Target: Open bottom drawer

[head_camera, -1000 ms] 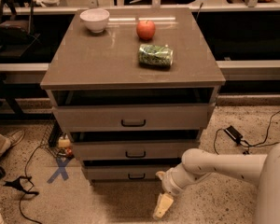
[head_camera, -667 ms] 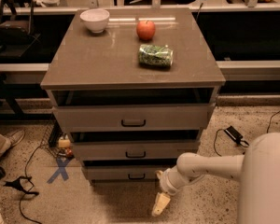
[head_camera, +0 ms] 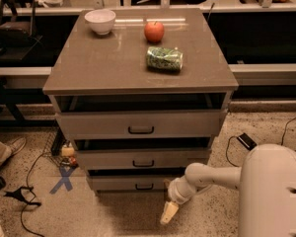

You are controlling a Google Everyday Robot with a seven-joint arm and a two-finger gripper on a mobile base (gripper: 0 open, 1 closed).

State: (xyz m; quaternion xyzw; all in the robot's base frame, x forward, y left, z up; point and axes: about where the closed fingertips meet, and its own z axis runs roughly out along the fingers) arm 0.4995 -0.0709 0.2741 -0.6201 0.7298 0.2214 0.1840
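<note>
one view | high, facing cabinet [head_camera: 108,65] front, tilted down | mid-range | hand [head_camera: 168,212] low, right of centre

You see the grey-brown cabinet top [head_camera: 98,68] carrying three things. A white bowl [head_camera: 100,21] stands at the back left, a red apple [head_camera: 154,31] near the back middle, and a green can [head_camera: 164,59] lies on its side just in front of the apple. The gripper [head_camera: 169,212] hangs low over the speckled floor [head_camera: 113,216], before the cabinet.

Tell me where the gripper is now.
The gripper hangs low in the camera view, below and right of the handle on the bottom drawer.
</note>
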